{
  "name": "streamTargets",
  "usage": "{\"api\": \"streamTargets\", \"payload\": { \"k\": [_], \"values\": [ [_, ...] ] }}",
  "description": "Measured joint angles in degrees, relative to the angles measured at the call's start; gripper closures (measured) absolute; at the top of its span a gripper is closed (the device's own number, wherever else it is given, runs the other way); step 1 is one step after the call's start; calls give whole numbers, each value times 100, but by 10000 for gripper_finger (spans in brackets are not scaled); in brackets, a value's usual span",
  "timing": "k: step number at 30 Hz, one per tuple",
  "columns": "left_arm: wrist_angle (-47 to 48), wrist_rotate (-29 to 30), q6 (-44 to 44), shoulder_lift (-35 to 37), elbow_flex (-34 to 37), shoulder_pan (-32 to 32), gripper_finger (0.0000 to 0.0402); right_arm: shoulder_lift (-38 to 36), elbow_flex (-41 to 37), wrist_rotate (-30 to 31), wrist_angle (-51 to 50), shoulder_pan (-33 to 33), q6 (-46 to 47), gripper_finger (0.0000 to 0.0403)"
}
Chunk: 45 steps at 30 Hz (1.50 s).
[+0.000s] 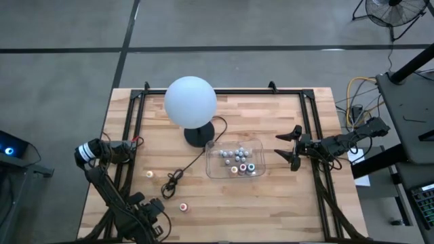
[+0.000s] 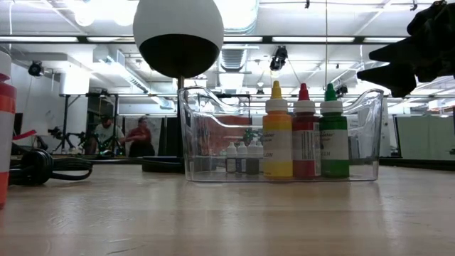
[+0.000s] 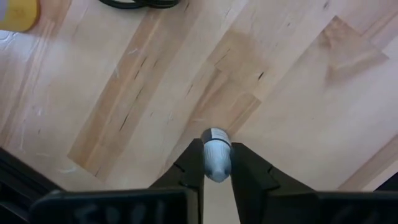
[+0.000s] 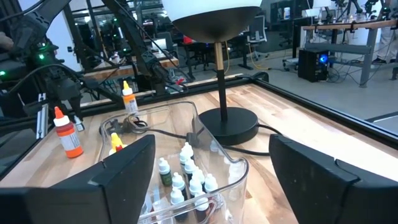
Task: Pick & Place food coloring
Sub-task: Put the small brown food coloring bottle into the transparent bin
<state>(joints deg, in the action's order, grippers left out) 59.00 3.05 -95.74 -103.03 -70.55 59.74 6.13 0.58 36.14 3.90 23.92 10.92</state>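
Note:
A small food coloring bottle point(image 3: 216, 160) with a pale grey-white cap shows end-on between the fingers of my left gripper point(image 3: 216, 152), which points straight down at the table's near left point(image 1: 154, 211) and is shut on it. Two more bottles stand loose on the wood: a yellow one point(image 1: 149, 174) and an orange-red one point(image 1: 183, 206). Several others stand in the clear tray point(image 1: 258, 144), with yellow point(image 2: 277, 135), red point(image 2: 304, 135) and green point(image 2: 333, 135) ones at its front. My right gripper point(image 1: 288, 149) hangs open and level, to the right of the tray. My left gripper pinches the bottle's capped top point(image 3: 216, 142) between its two fingers point(image 3: 191, 165), coming from above and pointing down. The bottle stands upright in the hold. Its lower part is hidden under the cap, so I cannot tell whether its base is on the table.
A white globe lamp point(image 1: 190, 102) on a black round base point(image 1: 199, 135) stands at the far middle; its black cord point(image 1: 175, 179) loops across the wood between the loose bottles. Black rails point(image 1: 129, 129) run along the left and right edges.

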Motion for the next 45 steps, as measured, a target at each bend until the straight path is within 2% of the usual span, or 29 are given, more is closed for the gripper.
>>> {"api": "streamTargets", "payload": {
  "k": [6, 12, 19, 25, 30, 45],
  "values": [
    [20, -39, 92, 75, -65, -55, 366, 0, -2, 0, 0, 2, 0, 92],
    [437, -30, 323, 321, -288, -197, 368, 0, 0, 0, 1, 2, 0, 92],
    [1021, 278, 968, 633, -755, -474, 368, 0, -1, -1, 1, 2, 0, 95],
    [1933, 552, 1580, 707, -1490, -875, 368, 2, -2, 0, 0, 2, 0, 101],
    [2297, 659, 2140, 705, -2052, -1283, 369, 2, -1, -1, 2, 2, 0, 96],
    [2249, 671, 3166, 687, -2731, -2567, 369, 2, -1, 0, 0, 7, 0, 103]
  ]
}}
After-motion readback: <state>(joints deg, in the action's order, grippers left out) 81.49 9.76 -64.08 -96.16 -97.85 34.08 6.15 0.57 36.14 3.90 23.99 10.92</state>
